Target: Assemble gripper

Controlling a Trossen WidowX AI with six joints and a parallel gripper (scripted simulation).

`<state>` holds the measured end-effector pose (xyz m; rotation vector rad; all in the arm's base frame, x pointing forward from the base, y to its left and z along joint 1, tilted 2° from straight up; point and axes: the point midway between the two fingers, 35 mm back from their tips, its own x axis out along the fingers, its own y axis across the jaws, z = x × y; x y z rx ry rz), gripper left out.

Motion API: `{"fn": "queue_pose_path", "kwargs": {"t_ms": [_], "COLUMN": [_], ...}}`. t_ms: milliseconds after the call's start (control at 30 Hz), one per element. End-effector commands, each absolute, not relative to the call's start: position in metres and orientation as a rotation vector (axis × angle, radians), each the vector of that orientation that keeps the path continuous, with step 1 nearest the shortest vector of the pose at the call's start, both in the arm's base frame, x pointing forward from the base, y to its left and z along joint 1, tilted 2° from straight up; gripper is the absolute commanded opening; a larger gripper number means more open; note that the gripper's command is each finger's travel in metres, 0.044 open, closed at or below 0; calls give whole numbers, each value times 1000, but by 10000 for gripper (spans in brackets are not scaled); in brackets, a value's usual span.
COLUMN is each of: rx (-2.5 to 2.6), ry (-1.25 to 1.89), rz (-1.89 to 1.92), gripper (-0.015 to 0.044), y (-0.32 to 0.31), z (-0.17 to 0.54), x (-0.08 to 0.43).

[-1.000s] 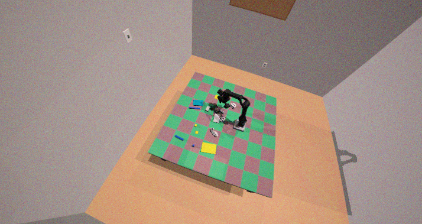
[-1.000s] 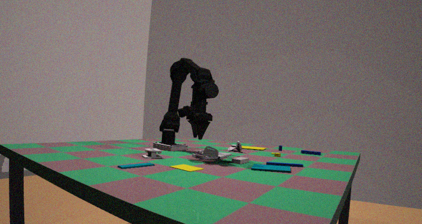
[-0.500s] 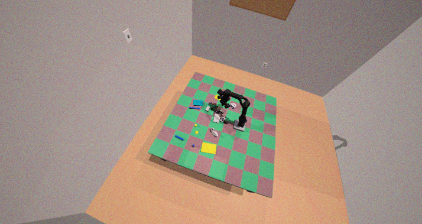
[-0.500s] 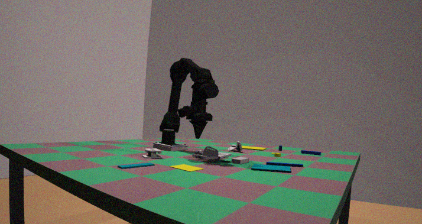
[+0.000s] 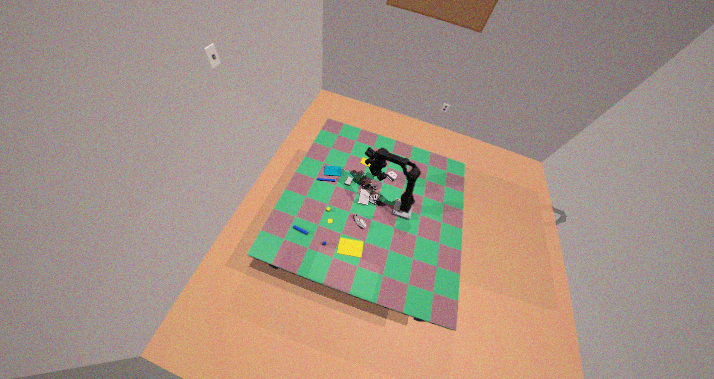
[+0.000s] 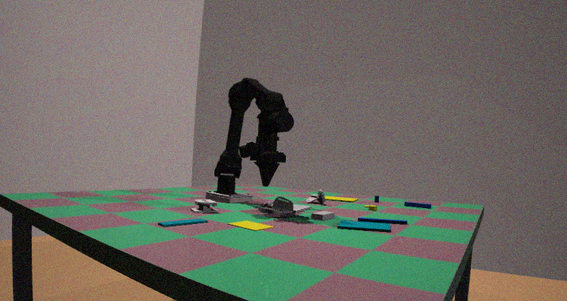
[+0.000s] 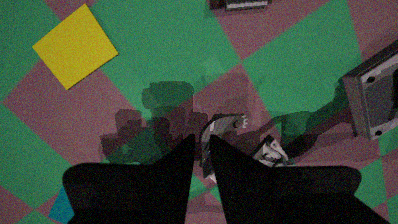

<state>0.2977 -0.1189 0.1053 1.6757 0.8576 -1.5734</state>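
The grey gripper base (image 6: 283, 207) lies in the middle of the checkered table, with grey parts on it; it also shows in the top view (image 5: 367, 192). In the wrist view it lies just beyond my fingertips, partly hidden by them. A loose grey jaw (image 6: 318, 198) (image 5: 359, 221) lies apart on the table. Another grey part (image 6: 205, 206) lies near the arm's mount (image 5: 392, 175). My gripper (image 6: 267, 178) hangs in the air above the base, pointing down. Its fingers are almost together with nothing between them.
The arm's grey mount (image 7: 372, 97) is to the right of the base. A yellow plate (image 7: 75, 45), a teal plate (image 6: 364, 225), blue bars (image 6: 382, 220), a small grey block (image 6: 322, 215) and small yellow and blue pieces lie scattered around.
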Motion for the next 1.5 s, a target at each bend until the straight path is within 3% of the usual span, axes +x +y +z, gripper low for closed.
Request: {"fn": "queue_pose_path", "kwargs": {"t_ms": [0,367,1467], "rx": [1629,1440,843], "ry": [901,1053,1373], "rz": [-1528,-1345,-771], "gripper": [157,440,440], "y": [-117,-113,-98], "z": [106,107,111], "x": [298,299,303]}}
